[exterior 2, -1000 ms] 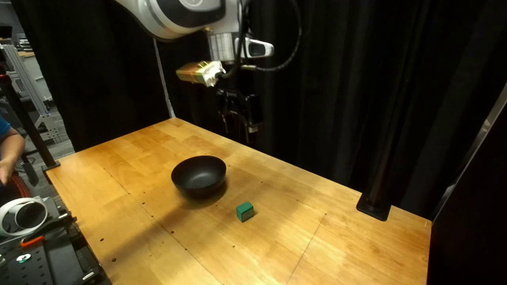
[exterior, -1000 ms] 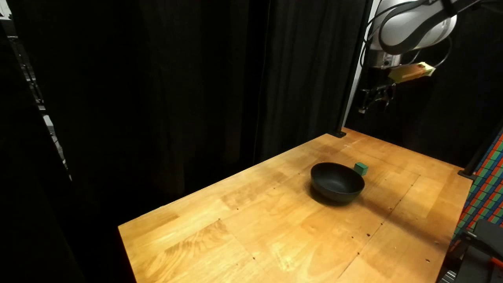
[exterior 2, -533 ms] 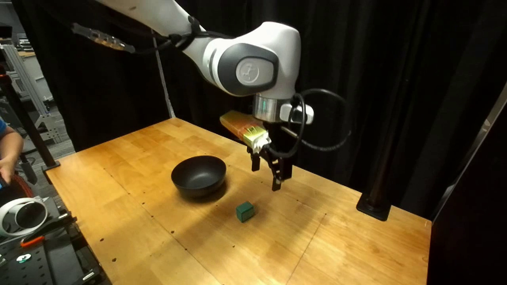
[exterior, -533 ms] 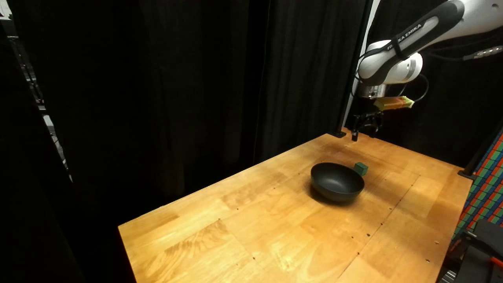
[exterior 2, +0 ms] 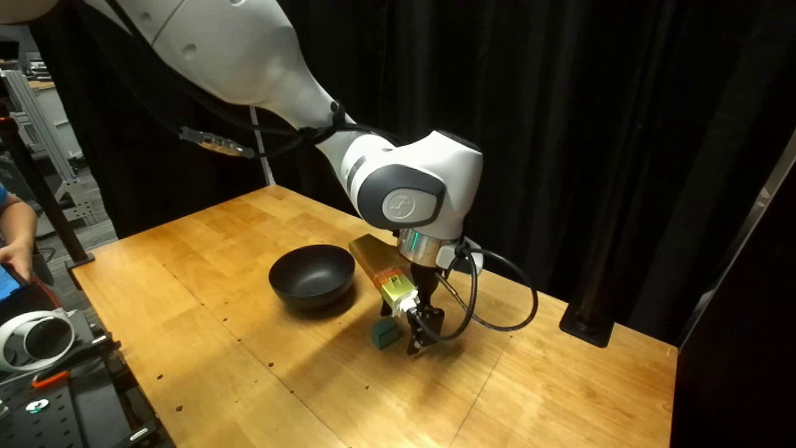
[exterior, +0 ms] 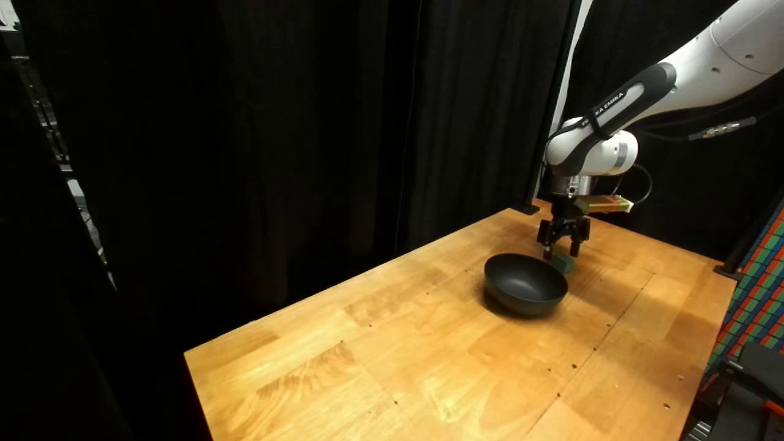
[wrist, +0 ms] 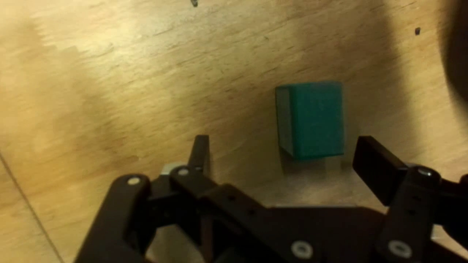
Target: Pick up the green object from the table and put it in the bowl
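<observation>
The green object (exterior 2: 385, 333) is a small teal block on the wooden table (exterior 2: 205, 367). It also shows in an exterior view (exterior: 562, 264) and in the wrist view (wrist: 317, 122). The black bowl (exterior 2: 311, 298) stands near the block and is empty; it also shows in an exterior view (exterior: 528, 301). My gripper (wrist: 283, 146) is open and low over the table, fingers pointing down. In the wrist view the block lies ahead of the fingertips, within the gap's width and closer to the right finger (wrist: 380, 170). In both exterior views the gripper (exterior: 561, 252) is right beside the block.
A dark blurred shape (wrist: 459, 58) at the wrist view's right edge looks like the bowl. A black post (exterior 2: 587, 320) stands on the table's edge. A black curtain (exterior: 275, 153) hangs behind. A person's arm (exterior 2: 17, 233) shows off the table, beside a cart (exterior 2: 74, 398).
The arm has come down from high above the table to low beside the green block. The gripper stays open. The block and the bowl have not moved.
</observation>
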You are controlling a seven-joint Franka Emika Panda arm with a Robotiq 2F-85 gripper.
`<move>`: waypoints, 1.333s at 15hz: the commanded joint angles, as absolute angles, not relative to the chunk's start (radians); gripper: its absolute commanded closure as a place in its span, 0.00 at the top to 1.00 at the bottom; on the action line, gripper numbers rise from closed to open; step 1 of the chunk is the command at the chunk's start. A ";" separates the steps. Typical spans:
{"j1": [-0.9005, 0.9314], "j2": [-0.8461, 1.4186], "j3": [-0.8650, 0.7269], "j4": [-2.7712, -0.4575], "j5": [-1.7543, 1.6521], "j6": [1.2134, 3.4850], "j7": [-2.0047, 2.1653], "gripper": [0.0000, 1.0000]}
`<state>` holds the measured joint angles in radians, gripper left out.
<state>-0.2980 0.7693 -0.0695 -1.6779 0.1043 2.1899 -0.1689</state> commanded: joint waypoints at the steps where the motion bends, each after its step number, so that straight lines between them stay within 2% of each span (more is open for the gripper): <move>1: -0.307 0.812 -0.043 -1.621 0.126 2.137 -0.202 1.00; 2: -0.302 0.803 -0.042 -1.636 0.121 2.134 -0.201 0.75; 3: -0.299 0.796 -0.042 -1.644 0.119 2.129 -0.199 0.73; 4: -0.297 0.775 -0.046 -1.662 0.119 2.122 -0.193 0.66; 10: -0.283 0.645 -0.061 -1.781 0.113 2.039 -0.170 0.18; 12: -0.274 0.568 -0.062 -1.837 0.107 1.998 -0.177 0.08; 19: -0.161 0.365 -0.016 -2.024 0.097 2.071 -0.221 0.08; 20: -0.145 0.362 -0.006 -2.035 0.102 2.094 -0.223 0.58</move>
